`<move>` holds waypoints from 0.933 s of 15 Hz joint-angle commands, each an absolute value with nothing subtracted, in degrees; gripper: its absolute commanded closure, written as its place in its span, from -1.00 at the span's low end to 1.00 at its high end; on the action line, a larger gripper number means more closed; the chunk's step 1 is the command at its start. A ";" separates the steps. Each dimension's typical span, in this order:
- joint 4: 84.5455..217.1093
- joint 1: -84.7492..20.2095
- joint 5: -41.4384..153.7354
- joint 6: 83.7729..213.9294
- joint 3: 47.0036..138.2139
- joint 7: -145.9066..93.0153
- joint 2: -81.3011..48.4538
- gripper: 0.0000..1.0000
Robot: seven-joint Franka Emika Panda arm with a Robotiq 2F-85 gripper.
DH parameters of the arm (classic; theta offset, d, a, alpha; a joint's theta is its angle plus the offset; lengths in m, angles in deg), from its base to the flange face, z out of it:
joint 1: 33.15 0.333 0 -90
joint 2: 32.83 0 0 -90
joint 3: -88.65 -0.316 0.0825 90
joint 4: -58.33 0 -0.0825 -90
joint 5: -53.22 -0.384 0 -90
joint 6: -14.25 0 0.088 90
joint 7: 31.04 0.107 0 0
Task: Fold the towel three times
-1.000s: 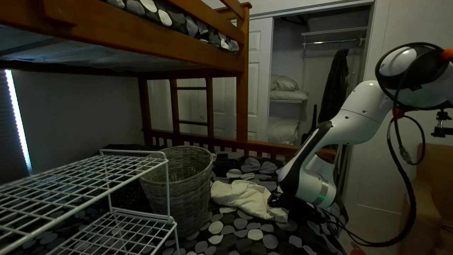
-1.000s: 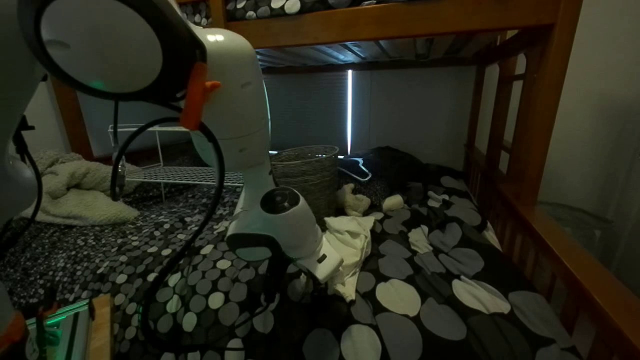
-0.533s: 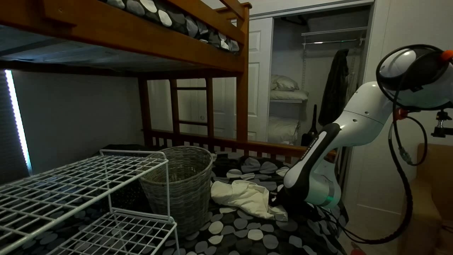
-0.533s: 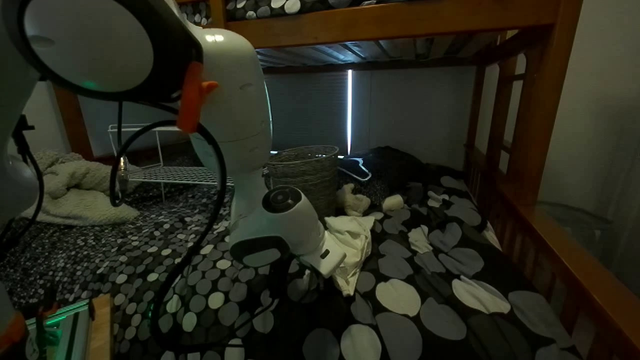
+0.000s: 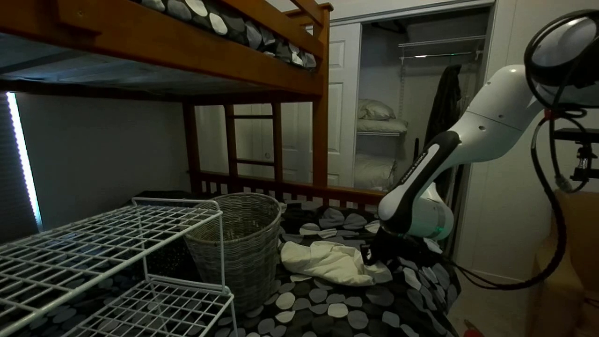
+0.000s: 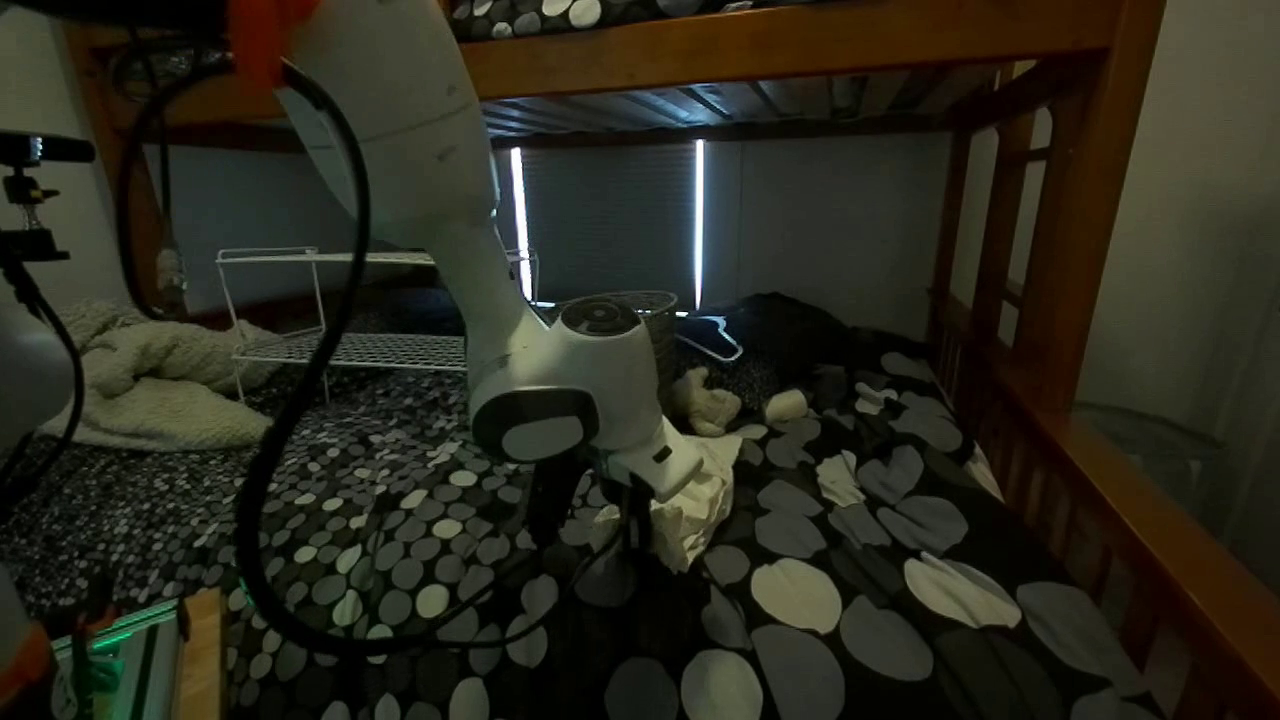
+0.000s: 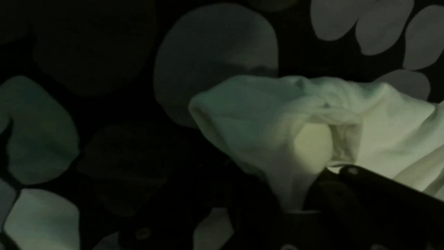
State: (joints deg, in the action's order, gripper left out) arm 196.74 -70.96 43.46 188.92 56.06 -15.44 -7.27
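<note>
towel (image 5: 323, 264) sits on the dotted bedcover (image 6: 720, 685) just beside the basket (image 5: 255, 257), rumpled into a longish bundle; can't tell if towel and basket touch. gripper (image 7: 291, 198) is at the towel end away from the basket, clamped on a fold: wrist view has cloth pinched up between the jaws, some of it loose beside them. arm (image 5: 491, 121) is on the towel side of the basket. wire rack (image 5: 145, 254) stands next to the basket, opposite the towel in an exterior view. cream blanket (image 6: 150, 390) heaped well apart from the basket. pale lump (image 6: 705, 400) near the basket, too unclear to name.
</note>
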 commanded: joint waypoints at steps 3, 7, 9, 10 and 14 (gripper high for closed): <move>200.57 -55.40 46.28 170.18 76.04 -17.93 -22.32 0.94; 199.35 -44.36 61.62 163.98 90.73 -13.47 -24.19 0.94; 197.64 -41.07 67.52 164.04 94.12 -10.64 -23.91 0.94; 196.65 -39.63 70.10 164.71 95.30 -9.05 -23.48 0.94; 191.68 -34.75 72.22 166.16 95.11 -5.41 -21.38 0.94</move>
State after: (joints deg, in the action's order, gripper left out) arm 194.88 -38.72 69.97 165.67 94.27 -8.89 -22.81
